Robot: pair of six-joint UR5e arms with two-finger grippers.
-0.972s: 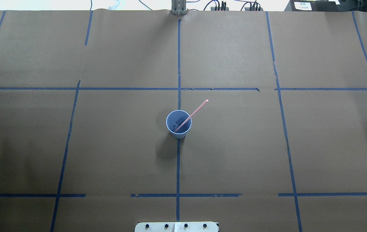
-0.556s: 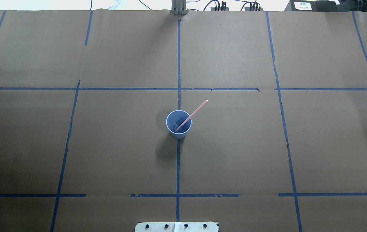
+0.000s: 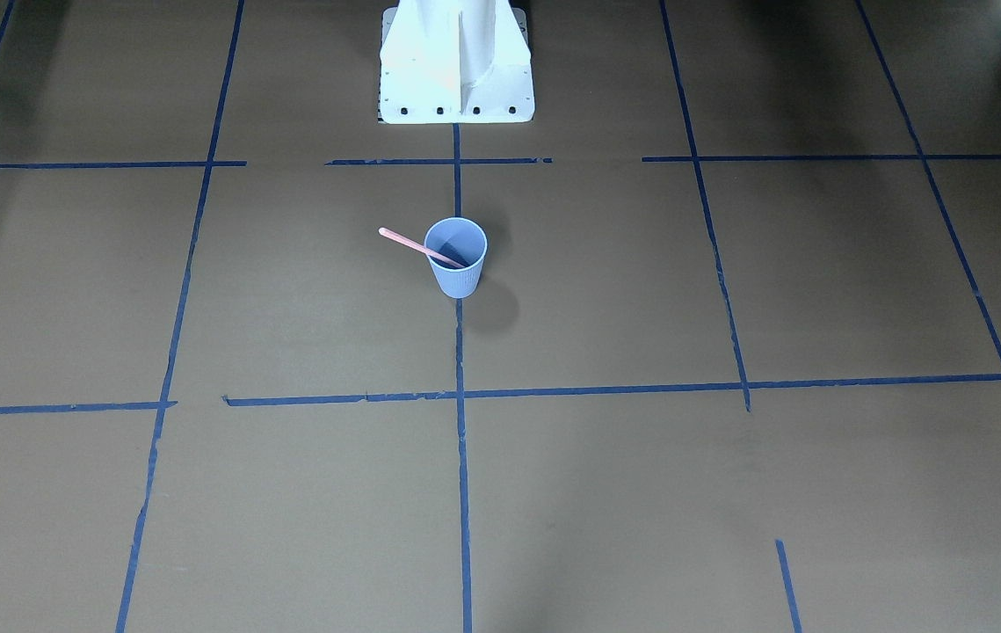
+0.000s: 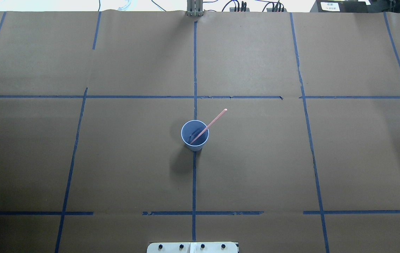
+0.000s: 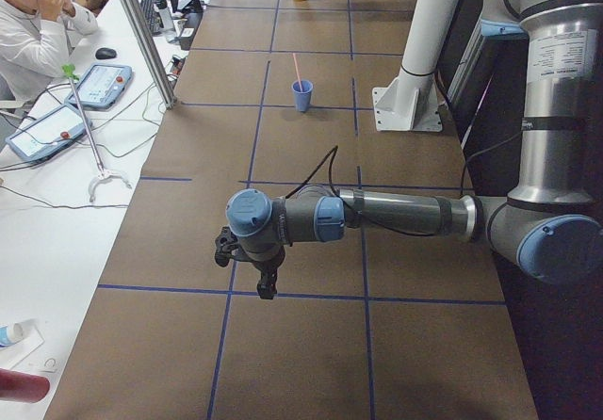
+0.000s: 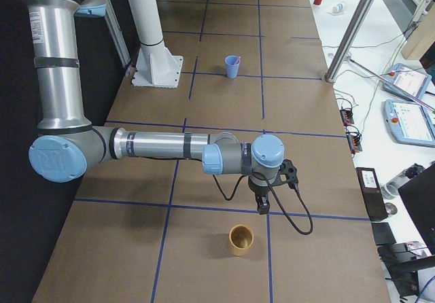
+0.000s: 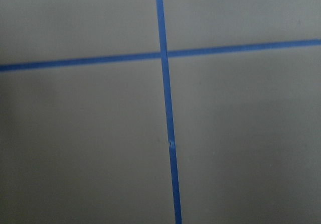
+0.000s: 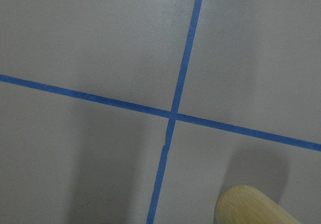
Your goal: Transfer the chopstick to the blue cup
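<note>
The light blue ribbed cup (image 4: 194,144) stands upright at the table's middle, on the centre tape line; it also shows in the front view (image 3: 458,277) and the left view (image 5: 301,97). The pale pink chopstick (image 4: 216,118) stands in the cup, its lower end inside and its upper end leaning over the rim toward the far right; it shows in the front view (image 3: 399,237) too. My left gripper (image 5: 267,286) hangs over the table's left end, far from the cup. My right gripper (image 6: 262,206) hangs over the right end. Whether either is open or shut, I cannot tell.
A tan cup (image 6: 240,240) stands on the table just below my right gripper; its outer side shows in the right wrist view (image 8: 251,206). The white robot base (image 3: 456,97) sits at the near edge. An operator (image 5: 28,24) sits at a side desk.
</note>
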